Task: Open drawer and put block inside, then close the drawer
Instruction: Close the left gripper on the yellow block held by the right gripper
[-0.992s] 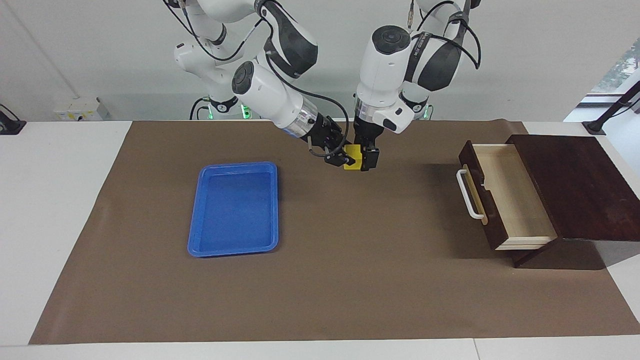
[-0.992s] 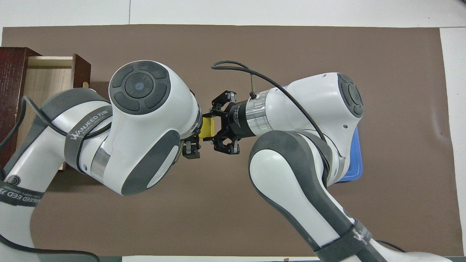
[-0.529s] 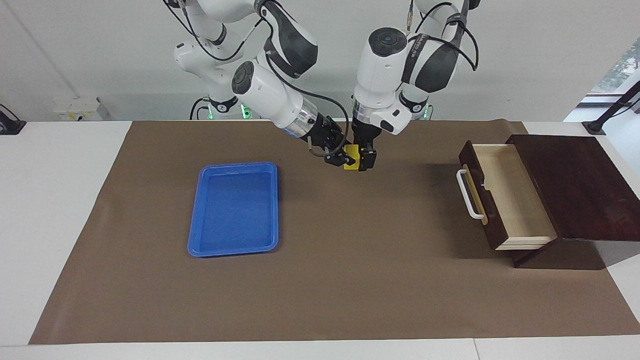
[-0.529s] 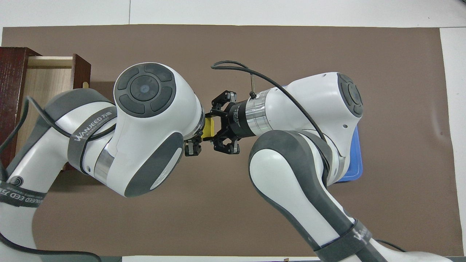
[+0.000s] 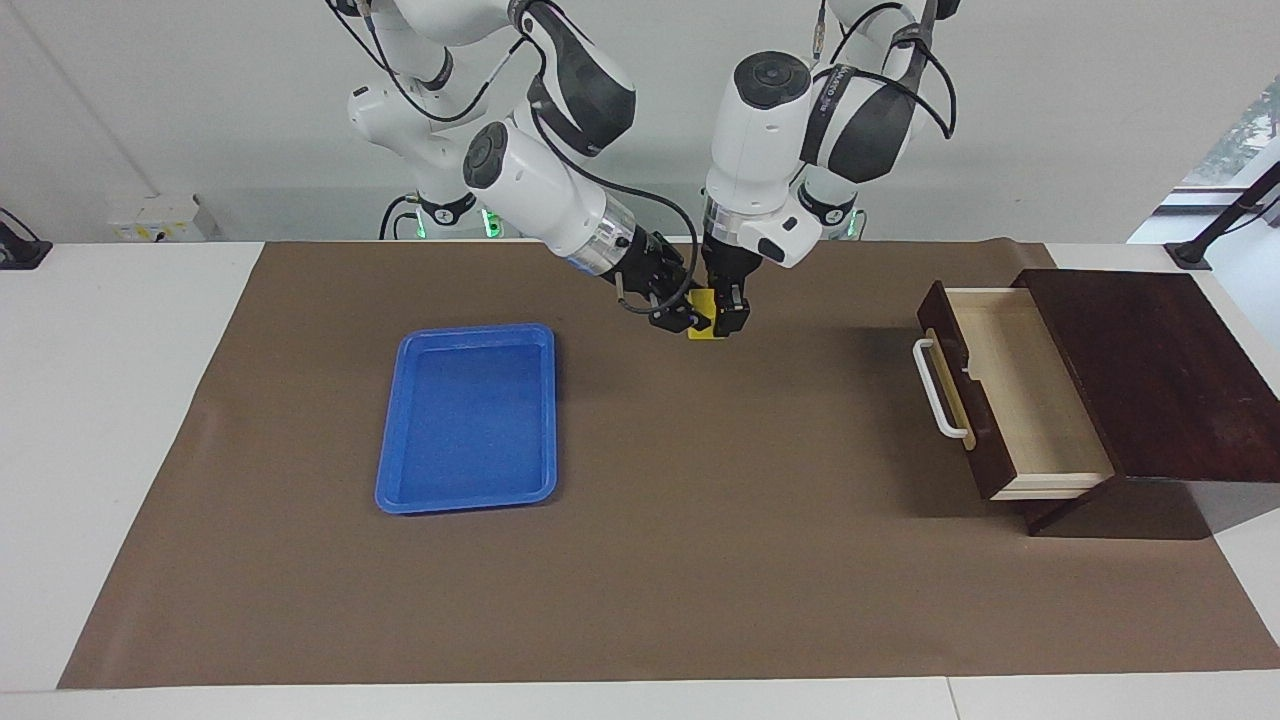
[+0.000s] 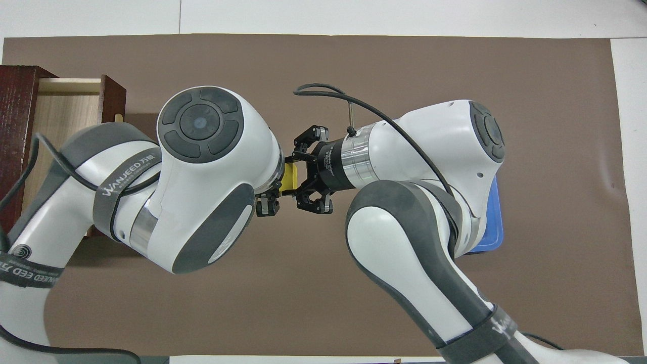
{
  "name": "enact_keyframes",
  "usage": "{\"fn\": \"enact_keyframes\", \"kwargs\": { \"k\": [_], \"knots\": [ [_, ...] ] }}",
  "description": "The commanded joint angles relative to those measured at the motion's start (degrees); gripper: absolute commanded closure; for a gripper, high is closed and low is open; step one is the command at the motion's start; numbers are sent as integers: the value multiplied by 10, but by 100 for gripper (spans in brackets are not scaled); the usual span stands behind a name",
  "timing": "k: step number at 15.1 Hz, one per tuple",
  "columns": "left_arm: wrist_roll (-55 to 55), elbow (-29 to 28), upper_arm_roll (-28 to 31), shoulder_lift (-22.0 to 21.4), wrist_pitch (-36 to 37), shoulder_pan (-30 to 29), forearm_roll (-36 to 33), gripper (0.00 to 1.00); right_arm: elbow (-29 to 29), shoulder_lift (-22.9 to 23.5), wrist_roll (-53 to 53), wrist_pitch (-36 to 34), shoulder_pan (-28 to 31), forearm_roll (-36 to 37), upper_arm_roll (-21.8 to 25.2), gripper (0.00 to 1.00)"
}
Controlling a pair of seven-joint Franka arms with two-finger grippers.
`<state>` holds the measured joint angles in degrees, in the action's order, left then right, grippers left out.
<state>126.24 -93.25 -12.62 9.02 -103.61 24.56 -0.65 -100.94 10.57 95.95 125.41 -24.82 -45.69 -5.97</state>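
Observation:
The yellow block (image 5: 704, 333) hangs in the air over the mat, in front of the robots' bases. My right gripper (image 5: 689, 320) comes in slantwise and is shut on it. My left gripper (image 5: 722, 320) points straight down and is shut on the same block from above. In the overhead view the block (image 6: 289, 178) shows between the right gripper (image 6: 299, 177) and the left wrist, which hides most of the left gripper. The drawer (image 5: 1020, 390) stands pulled open at the left arm's end, its pale inside bare and its white handle (image 5: 936, 390) facing the table's middle.
The dark cabinet (image 5: 1150, 370) holds the drawer. A blue tray (image 5: 468, 415) lies on the brown mat (image 5: 700, 560) toward the right arm's end, with nothing in it. Both arms crowd the mat's middle strip near the robots.
My left gripper's fingers have closed in on the block, which the right gripper held all along. The left wrist has shifted slightly; the block has stayed in place.

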Motion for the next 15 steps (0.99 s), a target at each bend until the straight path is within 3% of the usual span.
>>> {"fn": "enact_keyframes", "kwargs": {
  "k": [1, 9, 13, 14, 15],
  "knots": [
    [8, 14, 7, 7, 10, 12, -6, 100, 11, 9, 6, 2, 6, -20, -1, 100],
    [8, 12, 7, 8, 8, 13, -6, 100, 11, 9, 9, -5, 16, -34, 1, 100],
    [7, 11, 7, 8, 8, 13, -6, 100, 12, 9, 9, -12, 23, -33, 3, 52],
    [7, 10, 7, 8, 8, 13, -6, 100, 12, 9, 10, -12, 23, -33, 3, 32],
    [7, 10, 7, 8, 9, 13, -6, 100, 12, 8, 10, -12, 22, -32, 3, 0]
  ]
}}
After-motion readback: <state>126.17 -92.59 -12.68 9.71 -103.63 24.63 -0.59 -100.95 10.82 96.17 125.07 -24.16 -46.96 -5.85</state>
